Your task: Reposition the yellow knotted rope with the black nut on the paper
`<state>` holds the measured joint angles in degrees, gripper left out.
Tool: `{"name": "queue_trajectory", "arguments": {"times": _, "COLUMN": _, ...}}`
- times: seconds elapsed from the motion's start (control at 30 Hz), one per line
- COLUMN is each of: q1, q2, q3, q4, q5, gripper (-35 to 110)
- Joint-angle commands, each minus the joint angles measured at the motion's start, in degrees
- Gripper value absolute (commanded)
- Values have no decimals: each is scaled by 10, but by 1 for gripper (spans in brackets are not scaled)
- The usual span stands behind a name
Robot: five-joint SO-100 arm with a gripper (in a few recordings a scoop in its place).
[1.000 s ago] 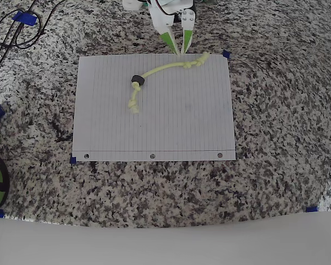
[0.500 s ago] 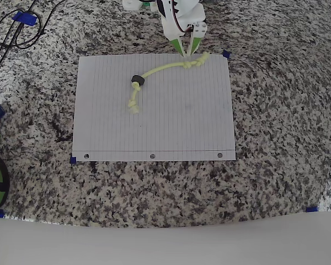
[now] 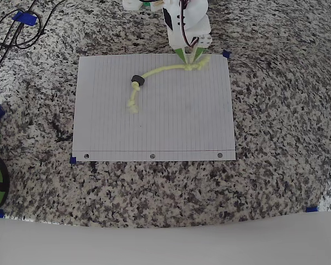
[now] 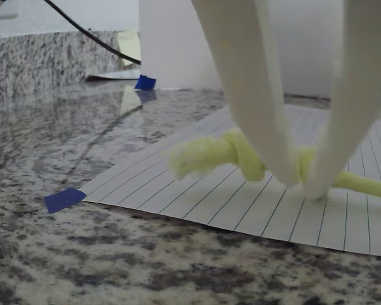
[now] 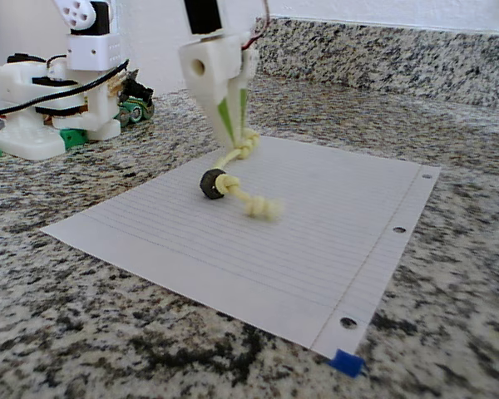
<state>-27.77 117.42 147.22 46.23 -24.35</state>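
In the overhead view, one white lined notebook sheet (image 3: 154,116) is seen lying flat on the speckled granite worktop (image 3: 276,121), with three punched holes counted along its lower edge. No writing, brand or label can be read on the sheet; only faint ruling is shown. One thin pale yellow knotted rope (image 3: 160,70) is laid on the upper part of the sheet, running from a knot near the top right corner down and left to a second knotted, frayed end. One small black nut (image 3: 137,81) is threaded on the rope near its left end. The white hand (image 3: 189,59) with green-lined fingers is placed over the rope's right knot, its tips drawn narrow. Blue tape markers (image 3: 226,54) are seen beside the sheet's corners, and black cables (image 3: 14,30) are coiled at the upper left.

In the wrist view, the two pale fingers (image 4: 254,95) are seen slightly apart at the rope (image 4: 209,155) just beside its end knot, with the tips touching the sheet (image 4: 241,206).

In the fixed view, the hand (image 5: 231,131) is held upright above the far knot, its tips at the rope (image 5: 241,187), while the nut (image 5: 211,184) rests on the sheet (image 5: 316,233). No lettering can be made out.
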Motion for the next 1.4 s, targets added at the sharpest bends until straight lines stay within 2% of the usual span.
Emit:
{"name": "queue_trajectory", "arguments": {"times": 0.0, "q1": 6, "q2": -14, "q3": -33, "q4": -24, "q5": -13, "gripper": 0}}
{"name": "queue_trajectory", "arguments": {"times": 0.33, "q1": 6, "q2": -11, "q3": -47, "q4": -54, "q5": -34, "gripper": 0}}
{"name": "queue_trajectory", "arguments": {"times": 0.63, "q1": 77, "q2": 155, "q3": -44, "q4": -28, "q5": -70, "gripper": 0}}
{"name": "queue_trajectory", "arguments": {"times": 0.97, "q1": 233, "q2": 14, "q3": -46, "q4": -195, "q5": -64, "gripper": 0}}
{"name": "queue_trajectory", "arguments": {"times": 1.37, "q1": 291, "q2": -63, "q3": -47, "q4": -294, "q5": -70, "gripper": 0}}
